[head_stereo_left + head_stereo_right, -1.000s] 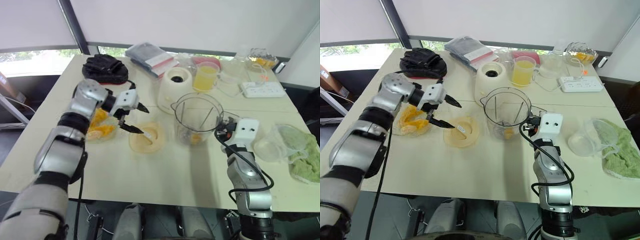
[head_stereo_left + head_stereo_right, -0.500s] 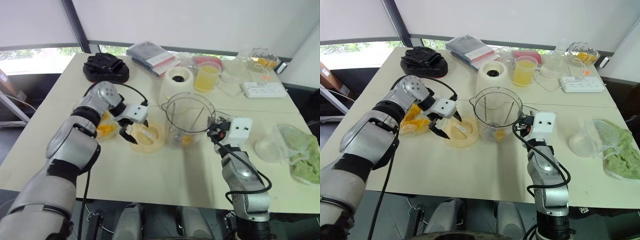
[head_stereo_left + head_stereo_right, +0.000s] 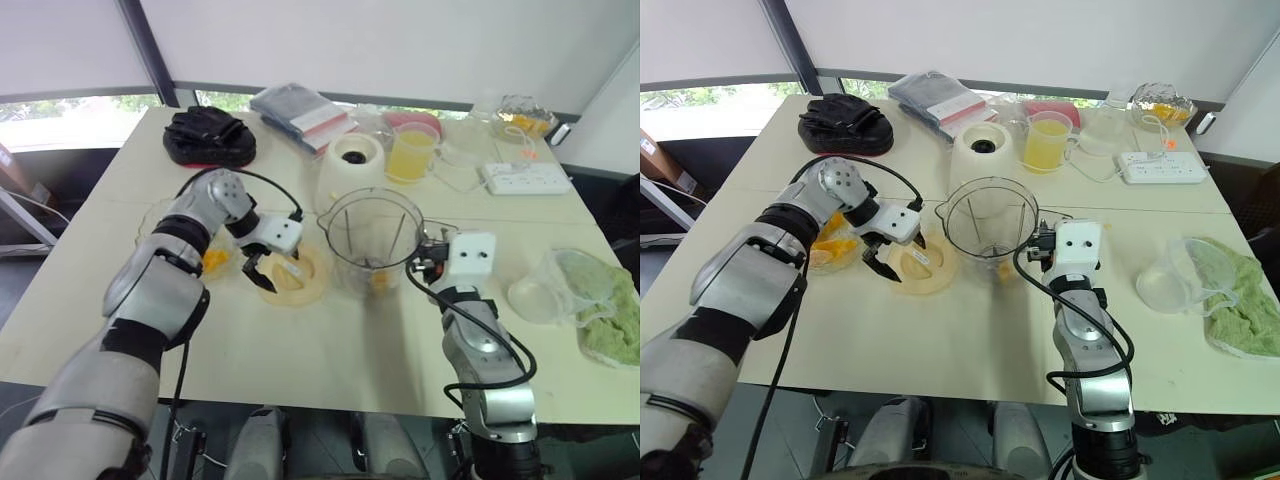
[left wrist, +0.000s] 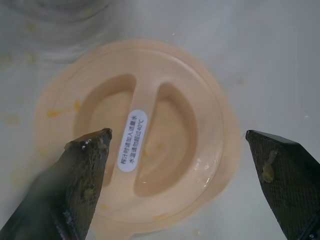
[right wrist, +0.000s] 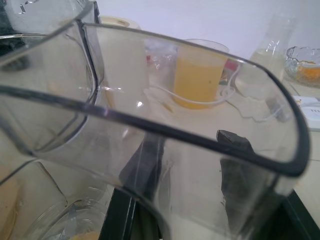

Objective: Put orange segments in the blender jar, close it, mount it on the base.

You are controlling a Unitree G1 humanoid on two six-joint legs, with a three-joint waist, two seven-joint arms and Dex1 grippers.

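Both grippers engage: the left gripper (image 4: 176,134) hangs spread wide over the lid (image 4: 165,125); the right gripper (image 3: 425,262) pinches the jar (image 3: 360,255) handle.

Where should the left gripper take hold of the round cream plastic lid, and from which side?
Grip the raised middle bar of the round cream plastic lid, coming straight down from above. The lid lies flat beside the clear plastic blender jar, and the half-moon hollows on both sides of the bar let the open left gripper straddle it.
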